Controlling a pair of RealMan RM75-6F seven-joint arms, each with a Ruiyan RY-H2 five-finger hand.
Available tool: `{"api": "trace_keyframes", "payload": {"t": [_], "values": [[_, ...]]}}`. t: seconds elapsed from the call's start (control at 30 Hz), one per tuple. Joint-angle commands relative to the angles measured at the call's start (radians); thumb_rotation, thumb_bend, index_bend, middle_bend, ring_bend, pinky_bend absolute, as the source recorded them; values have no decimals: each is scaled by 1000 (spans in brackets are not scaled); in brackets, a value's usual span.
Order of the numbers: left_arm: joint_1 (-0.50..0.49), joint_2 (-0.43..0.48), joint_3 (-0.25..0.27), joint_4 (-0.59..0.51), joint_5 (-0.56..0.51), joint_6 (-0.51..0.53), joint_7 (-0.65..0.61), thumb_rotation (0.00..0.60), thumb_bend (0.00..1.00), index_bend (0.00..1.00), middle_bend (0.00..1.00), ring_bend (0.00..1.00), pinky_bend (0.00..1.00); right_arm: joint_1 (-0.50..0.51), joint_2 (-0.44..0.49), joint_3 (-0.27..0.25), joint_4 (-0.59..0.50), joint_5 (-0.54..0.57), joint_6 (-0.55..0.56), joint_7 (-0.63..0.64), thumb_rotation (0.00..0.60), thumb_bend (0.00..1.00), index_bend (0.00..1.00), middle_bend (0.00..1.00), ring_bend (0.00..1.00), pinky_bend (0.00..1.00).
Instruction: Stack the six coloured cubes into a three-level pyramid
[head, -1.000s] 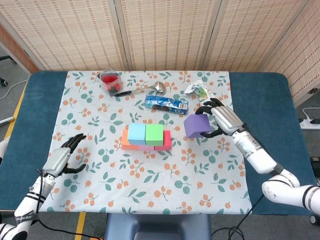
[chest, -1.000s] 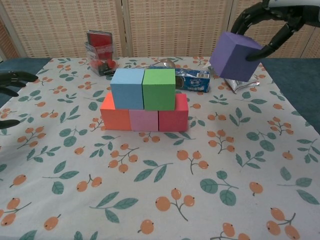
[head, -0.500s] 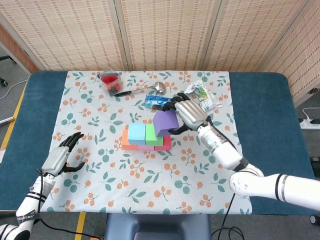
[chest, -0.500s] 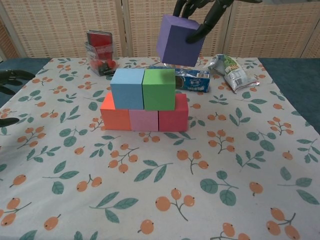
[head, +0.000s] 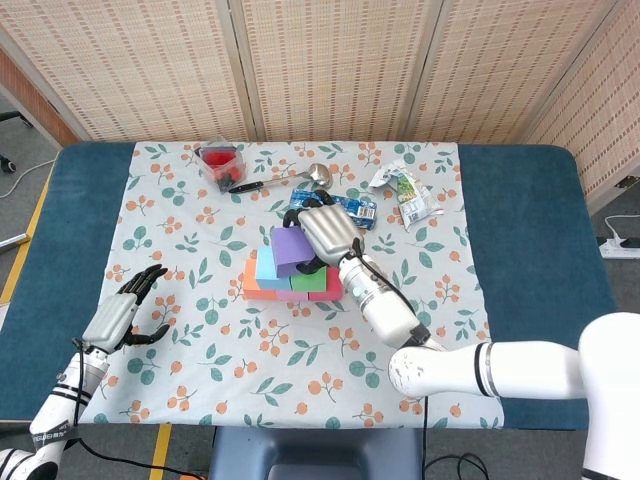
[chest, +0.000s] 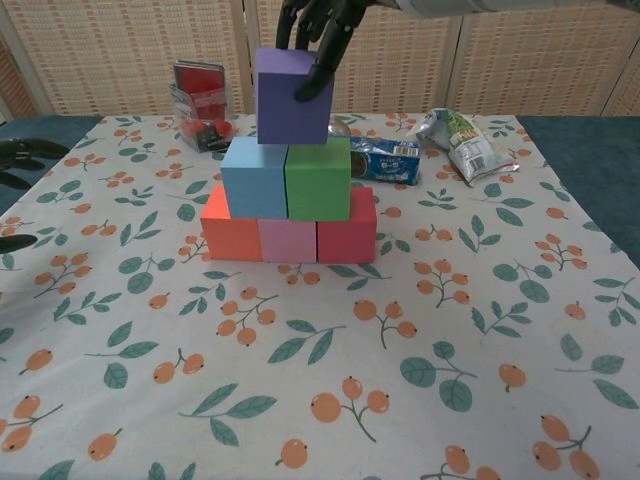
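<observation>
Chest view shows the purple cube (chest: 293, 97) held by the right hand (chest: 318, 22), whose fingers (chest: 322, 62) come down from above and clasp its top and front face. It sits over the seam between the blue cube (chest: 255, 178) and the green cube (chest: 318, 178), faces square to theirs, not tilted; whether its underside already touches them or hangs just above cannot be told. A cube has no long axis, and its front face lines up with the stack's front.

Blue and green stand side by side, touching, on a bottom row: the orange cube (chest: 229, 229), the pink cube (chest: 288, 241) and the red cube (chest: 347, 229), in that order from left to right, pressed together on the flowered tablecloth (chest: 400, 330). No cube carries any writing.

Behind the stack lies a blue snack packet (chest: 385, 160) with white print too small to read. Further right of it is a crumpled silver and green wrapper (chest: 462, 142), print also unreadable. Behind and left of the stack stands a clear box of red things (chest: 200, 108), and in the head view a metal spoon (head: 290, 179) lies between that box and the blue packet.

Well left of the stack, the left hand (head: 122, 319) hovers over the cloth's edge, fingers spread and holding nothing.
</observation>
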Motion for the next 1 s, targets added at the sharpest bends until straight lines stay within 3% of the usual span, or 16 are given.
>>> {"api": "trace_keyframes", "payload": {"t": [0.03, 0.73, 0.9, 1.0], "values": [[1, -1, 2, 5, 8, 1, -11, 600, 309, 42, 0, 0, 132, 21, -23, -2, -3, 38, 31, -37, 600, 159, 442, 395, 148, 0], [4, -12, 11, 43, 48, 6, -80, 600, 310, 35, 0, 0, 132, 63, -98, 29, 8, 150, 140, -161, 600, 158, 370, 394, 141, 0], [4, -18, 13, 55, 51, 4, -97, 600, 310, 35, 0, 0, 132, 58, -113, 35, 29, 152, 131, -166, 600, 158, 271, 385, 87, 0], [5, -21, 14, 62, 52, 4, -105, 600, 310, 35, 0, 0, 132, 48, -108, 38, 27, 145, 110, -159, 600, 156, 126, 287, 19, 0]]}}
